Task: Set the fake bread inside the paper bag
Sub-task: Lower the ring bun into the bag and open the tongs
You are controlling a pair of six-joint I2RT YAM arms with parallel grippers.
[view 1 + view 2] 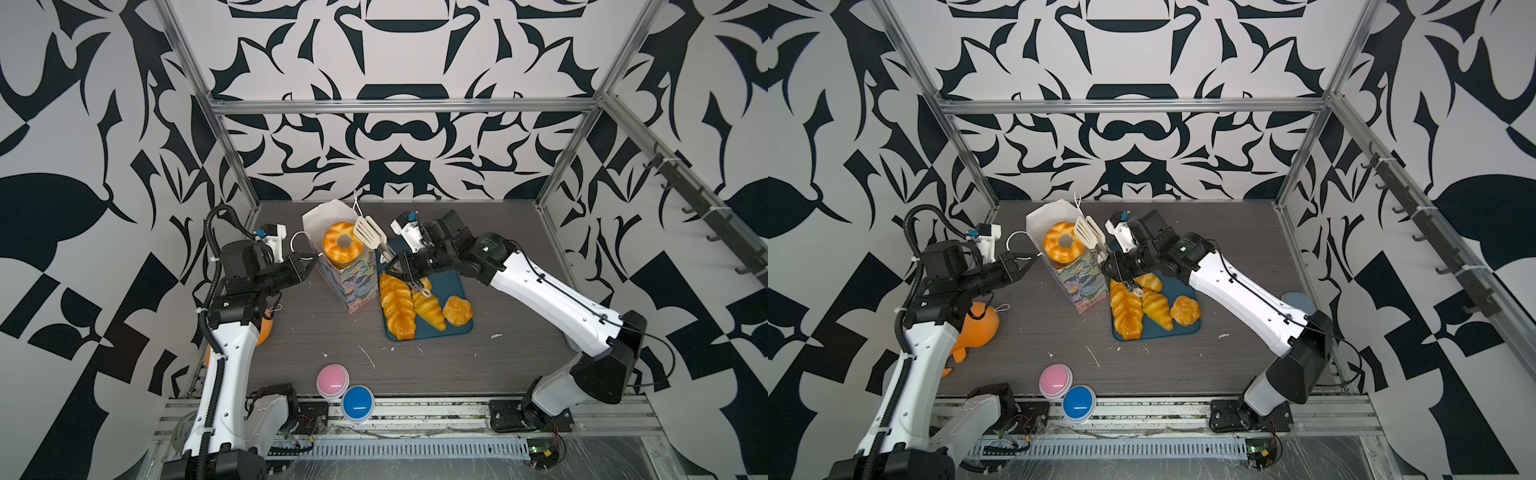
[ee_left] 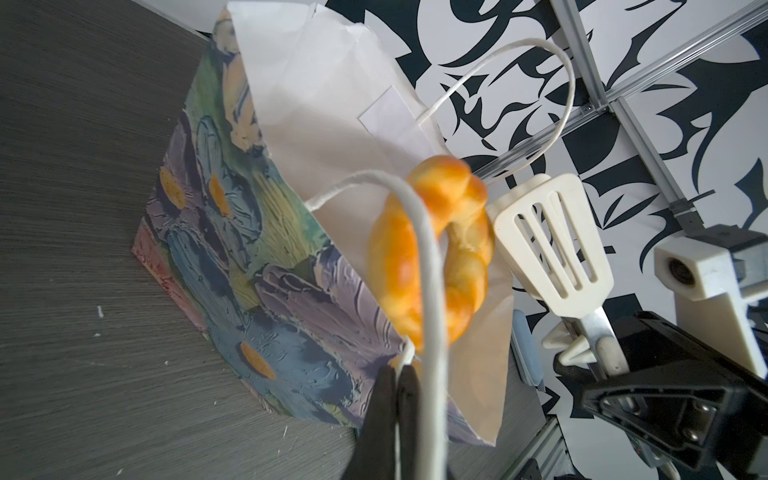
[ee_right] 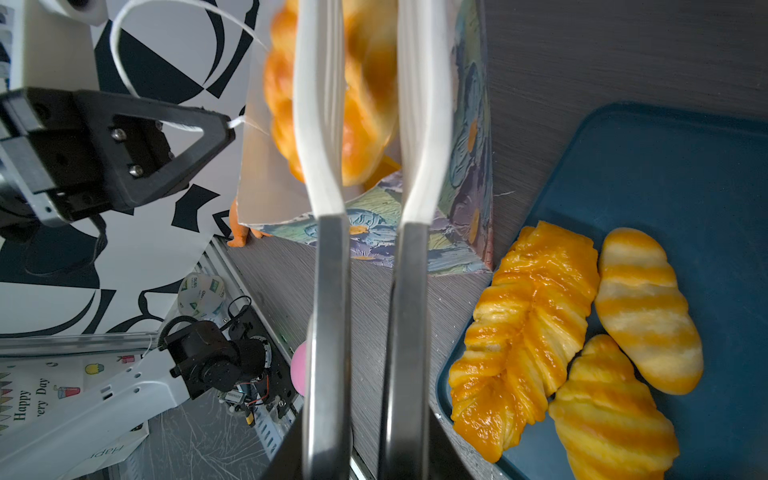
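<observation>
The left gripper [image 1: 312,261], pressed together on the cord handle [image 2: 430,270] of the paper bag [image 1: 353,286], holds the mouth open. The right gripper [image 1: 405,272] clamps the tongs [image 1: 368,235], whose arms stand apart by the ring doughnut [image 1: 343,247]. It lies across the bag's mouth, seemingly not yet sunk.

Right of the bag, a braided loaf [image 1: 397,307], croissant [image 1: 428,309], striped roll [image 3: 648,307] and knotted roll [image 1: 457,311] lie on the blue tray [image 1: 455,278], not yet bagged. The doughnut nearly fills the narrow mouth, leaving little room at the rim.
</observation>
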